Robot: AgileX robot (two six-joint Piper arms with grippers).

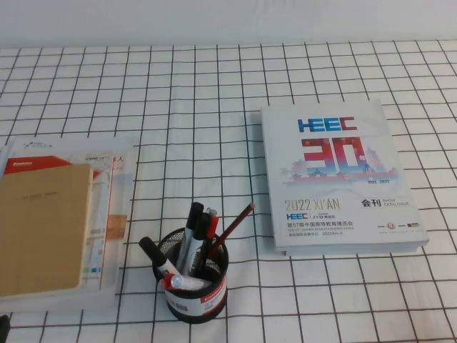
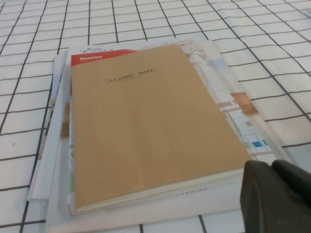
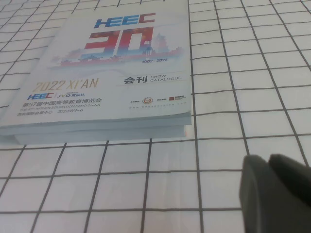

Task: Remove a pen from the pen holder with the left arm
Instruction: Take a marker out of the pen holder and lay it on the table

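Black wire-mesh pen holder (image 1: 191, 286) is standing near the front edge of the checked tablecloth (image 1: 214, 107). It is carrying black-capped markers (image 1: 191, 229) and a red pencil (image 1: 232, 229); their long axes are rising near upright, the pencil leaning toward the white catalogue (image 1: 335, 171) lying right of the holder and farther back. Left of the holder, a tan notebook (image 2: 146, 126) is resting on printed booklets and papers. The left gripper (image 2: 273, 167), fingers pressed together and empty, is hovering by the notebook's corner, so the pens are lying toward its right. The right gripper (image 3: 271, 162), likewise closed and empty, is hovering before the catalogue.
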